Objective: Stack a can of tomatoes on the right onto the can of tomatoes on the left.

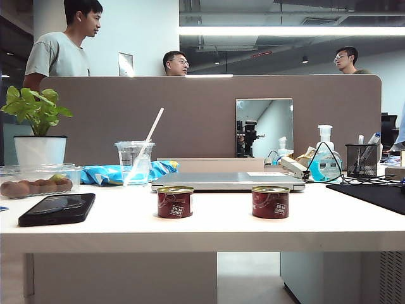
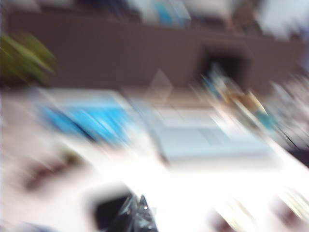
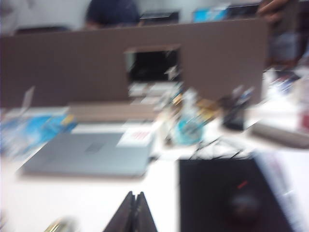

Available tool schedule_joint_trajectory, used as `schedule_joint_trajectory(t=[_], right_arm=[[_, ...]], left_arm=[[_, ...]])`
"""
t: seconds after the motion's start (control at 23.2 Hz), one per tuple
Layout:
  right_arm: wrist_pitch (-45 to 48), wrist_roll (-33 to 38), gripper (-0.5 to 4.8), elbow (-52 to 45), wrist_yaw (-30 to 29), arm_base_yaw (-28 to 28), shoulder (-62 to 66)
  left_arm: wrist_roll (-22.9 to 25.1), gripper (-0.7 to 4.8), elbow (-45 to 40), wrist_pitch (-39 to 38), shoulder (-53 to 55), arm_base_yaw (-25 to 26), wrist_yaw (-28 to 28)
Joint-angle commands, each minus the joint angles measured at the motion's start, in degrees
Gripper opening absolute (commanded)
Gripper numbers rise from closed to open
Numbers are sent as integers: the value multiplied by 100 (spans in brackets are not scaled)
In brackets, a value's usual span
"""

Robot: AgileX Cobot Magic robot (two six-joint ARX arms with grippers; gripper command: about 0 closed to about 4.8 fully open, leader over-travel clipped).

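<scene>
Two short red tomato cans with gold lids stand on the white table [image 1: 209,225] in the exterior view, the left can [image 1: 175,202] and the right can [image 1: 270,202] about a hand's width apart. Neither arm shows in that view. The left wrist view is heavily blurred. My left gripper [image 2: 137,204] appears there as a dark wedge with its tips together, above the table. My right gripper [image 3: 135,195] is shut with nothing between its fingers. It hovers over bare table beside a gold can rim [image 3: 59,225].
A black phone [image 1: 57,209] lies at the front left, a closed laptop [image 1: 228,181] behind the cans. A cup with a straw [image 1: 134,162], a fruit box [image 1: 38,180], a potted plant [image 1: 39,149], a sanitizer bottle [image 1: 325,161] and a black mat [image 1: 373,193] stand around.
</scene>
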Motion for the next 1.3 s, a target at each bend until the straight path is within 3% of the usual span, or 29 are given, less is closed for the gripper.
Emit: schedule_joint_trajectory(t=[0.04,0.09,0.13,0.22,0.35,0.52,0.56,0.65,0.69,0.82,1.08,1.3], right_arm=[[-568,-48,-5,518,-1054,153,743],[-588,-48,-5,750,-1237,286,1287],[-568,-48,-4,892,-1259,417,1733],[-352,-52,23,1082,-1182,787,2680],[728,-481,163,1132,-804,1585,4358],[1849,-542,183,1207,-785,1932,5796],[2221,-540,231,1346,-809,1937,6476],[2218,-549,265,1735,-756,1934,7346],[2175,-549,308,1943,-713,1932,7705],[2015,-549,386,2288,-695,1934,8190],[1860,-546,402,2490,-695,1937,8480],[1709,-852,479,2485,-697,1958,8483]], left_arm=[[369,-4,-9,127,815,-87,2229],[439,-4,-9,225,1244,-247,2573],[439,-4,-9,258,1471,-372,2511],[590,-4,-9,468,1897,-807,2212],[610,-4,-9,861,2273,-1602,1349],[699,-4,-9,890,2411,-2037,763],[726,-4,-11,841,2413,-2059,704],[734,-4,-11,824,2409,-2059,728],[737,-4,-11,800,2409,-2059,726],[741,-4,-11,713,2411,-2061,723],[824,-4,-13,645,2411,-2061,723],[901,-4,-13,651,2409,-2061,597]])
